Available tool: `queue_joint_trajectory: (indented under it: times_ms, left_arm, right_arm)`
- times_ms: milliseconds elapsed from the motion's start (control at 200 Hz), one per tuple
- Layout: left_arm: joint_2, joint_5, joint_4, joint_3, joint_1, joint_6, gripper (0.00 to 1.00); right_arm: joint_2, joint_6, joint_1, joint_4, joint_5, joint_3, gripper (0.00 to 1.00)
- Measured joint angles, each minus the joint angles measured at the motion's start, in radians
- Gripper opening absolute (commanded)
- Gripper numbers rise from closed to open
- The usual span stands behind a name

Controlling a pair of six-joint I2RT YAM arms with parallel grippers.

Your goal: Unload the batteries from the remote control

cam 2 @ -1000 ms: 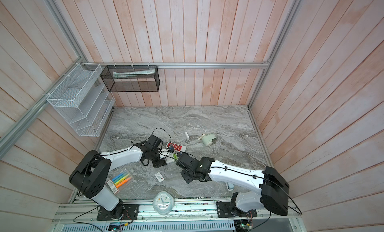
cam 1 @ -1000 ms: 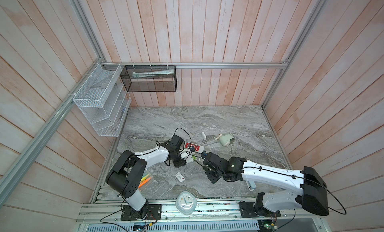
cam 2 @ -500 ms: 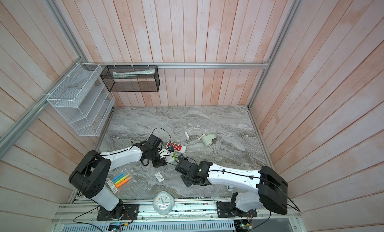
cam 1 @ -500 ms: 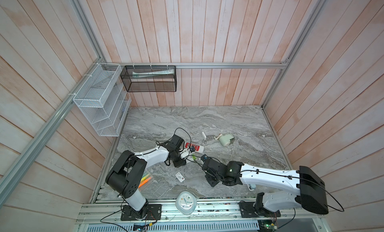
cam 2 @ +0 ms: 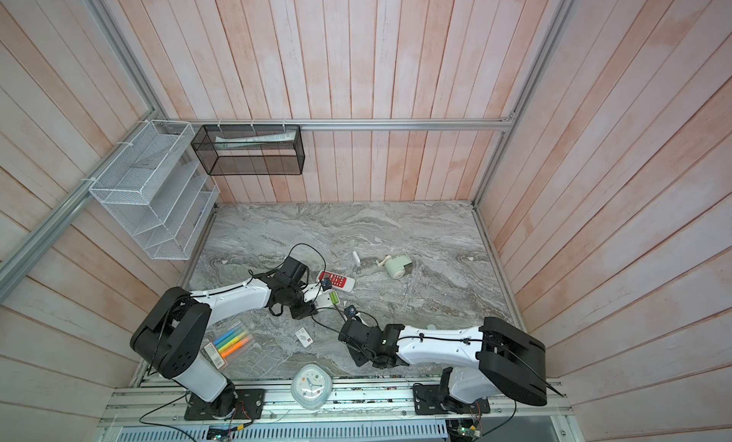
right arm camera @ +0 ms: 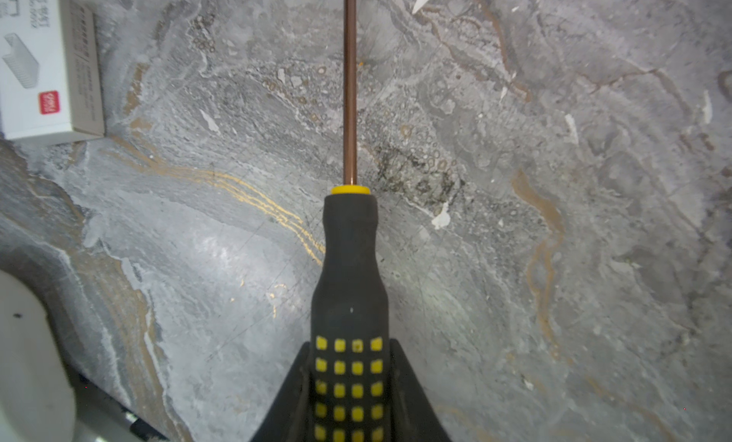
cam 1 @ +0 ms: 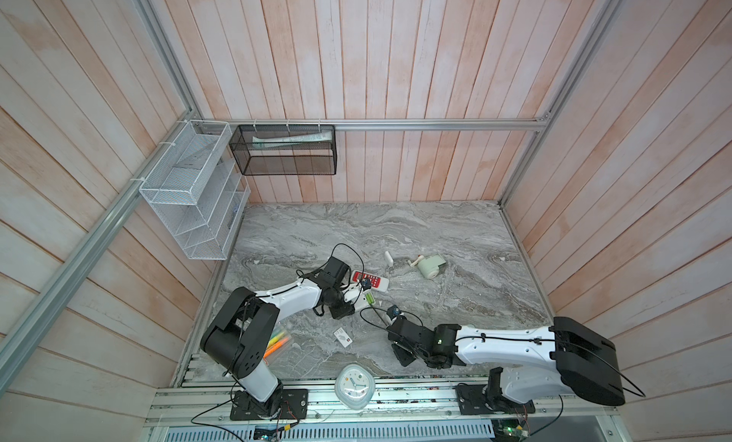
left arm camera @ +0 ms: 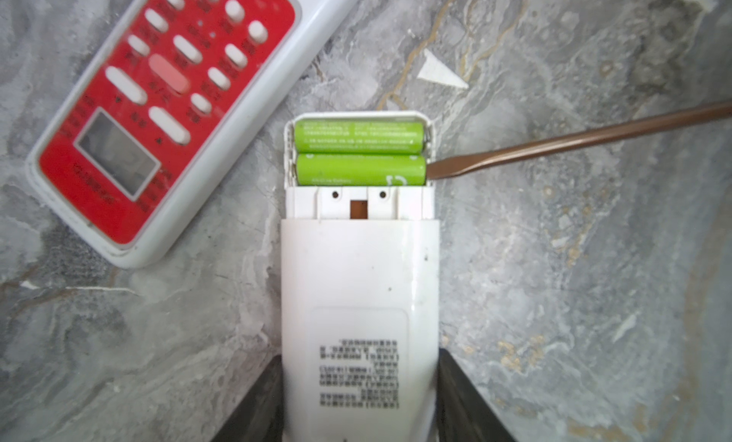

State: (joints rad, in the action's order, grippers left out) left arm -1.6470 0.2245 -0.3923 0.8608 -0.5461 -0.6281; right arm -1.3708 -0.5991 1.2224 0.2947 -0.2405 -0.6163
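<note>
Closest in, at the right gripper [right arm camera: 350, 380]: a narrow clamp around the black-and-yellow handle of 1 screwdriver [right arm camera: 350, 242], shaft pointing straight away from the wrist over the grey table [right arm camera: 554, 222]. Off to 1 side of that handle, 1 staple box [right arm camera: 47, 63], not in play. Farther along the shaft, at its flat tip: the open compartment of 1 white remote [left arm camera: 358, 281], lying back-up and pinched across its width at the opposite end by the left gripper [left arm camera: 359, 372], jaws roughly half apart and filled by the remote's body. Inside that compartment, 2 lime-green batteries [left arm camera: 360, 154], side by side, long axes crosswise to the remote and nearly in line with the shaft. Tip right at the end of the 1 nearer the left gripper, by the compartment wall, seemingly touching; cannot tell whether wedged underneath. Key relation for the coming move: an end-on approach from the right arm's side, so probably a lever upward at that end rather than a push along the cell. Left gripper the nearer of the 2 to the batteries but occupied as the brace; right gripper well apart, bridged only by the tool. Both batteries seated, neither lifted out; no yellow ones visible in any view. Just beyond, 1 red remote [left arm camera: 158, 103], buttons up, just beside the white remote. Farthest, in a top view, 1 pale green gadget [cam 1: 431, 265] and 1 small white stick [cam 1: 388, 257], well apart from the work.
</note>
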Motion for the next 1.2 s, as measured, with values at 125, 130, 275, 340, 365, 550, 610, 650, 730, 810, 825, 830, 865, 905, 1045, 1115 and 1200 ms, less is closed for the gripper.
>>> queue_joint_trajectory:
  times_ms: [125, 130, 275, 340, 365, 550, 610, 650, 730, 810, 825, 830, 865, 905, 1045, 1115, 1200]
  left_arm:
    - [0.0, 0.0, 0.0, 0.0, 0.0, 0.003, 0.53]
    - [0.0, 0.0, 0.0, 0.0, 0.0, 0.003, 0.53]
    - [0.0, 0.0, 0.0, 0.0, 0.002, 0.004, 0.52]
    - [0.0, 0.0, 0.002, 0.0, 0.004, 0.005, 0.52]
    - [0.0, 0.0, 0.003, 0.0, 0.005, 0.005, 0.52]
    - [0.0, -0.004, 0.007, 0.0, 0.012, 0.008, 0.51]
    - [0.0, -0.004, 0.008, 0.0, 0.014, 0.009, 0.51]
    - [0.0, -0.004, 0.007, 0.0, 0.014, 0.007, 0.5]
    - [0.0, 0.001, 0.005, 0.0, 0.014, 0.004, 0.5]
    - [-0.001, 0.003, 0.003, 0.0, 0.014, 0.003, 0.5]
    - [-0.001, 0.003, 0.003, 0.0, 0.014, 0.003, 0.5]
    - [-0.001, 0.003, 0.003, 0.0, 0.014, 0.003, 0.5]
    - [-0.002, 0.003, 0.003, 0.0, 0.014, 0.003, 0.5]
    - [-0.003, 0.003, 0.002, 0.0, 0.014, 0.003, 0.5]
    - [-0.01, 0.003, -0.011, 0.011, 0.015, 0.01, 0.49]
    - [-0.012, 0.005, -0.016, 0.016, 0.016, 0.02, 0.5]
    - [-0.018, 0.01, -0.031, 0.027, 0.02, 0.035, 0.49]
  right_arm:
    - [-0.023, -0.004, 0.001, -0.04, -0.002, 0.017, 0.0]
    - [-0.024, -0.004, 0.001, -0.041, -0.002, 0.018, 0.0]
    - [-0.035, -0.01, 0.006, -0.078, -0.01, 0.032, 0.0]
    - [-0.035, -0.011, 0.006, -0.093, -0.014, 0.037, 0.0]
    - [-0.035, -0.011, 0.006, -0.101, -0.017, 0.04, 0.0]
    - [-0.04, -0.011, 0.007, -0.153, -0.037, 0.056, 0.0]
    - [-0.047, -0.01, 0.008, -0.176, -0.046, 0.06, 0.0]
    - [-0.055, -0.011, 0.007, -0.2, -0.056, 0.062, 0.0]
    - [-0.08, -0.014, 0.003, -0.254, -0.082, 0.062, 0.0]
    - [-0.092, -0.015, 0.002, -0.28, -0.097, 0.062, 0.0]
    - [-0.092, -0.015, 0.002, -0.282, -0.098, 0.062, 0.0]
    - [-0.093, -0.015, 0.002, -0.283, -0.098, 0.062, 0.0]
    - [-0.096, -0.016, 0.002, -0.293, -0.101, 0.062, 0.0]
    - [-0.1, -0.019, 0.0, -0.303, -0.104, 0.062, 0.0]
    - [-0.102, -0.035, 0.0, -0.306, -0.116, 0.062, 0.0]
    - [-0.102, -0.048, 0.0, -0.304, -0.126, 0.063, 0.0]
    - [-0.102, -0.061, 0.0, -0.296, -0.132, 0.063, 0.0]
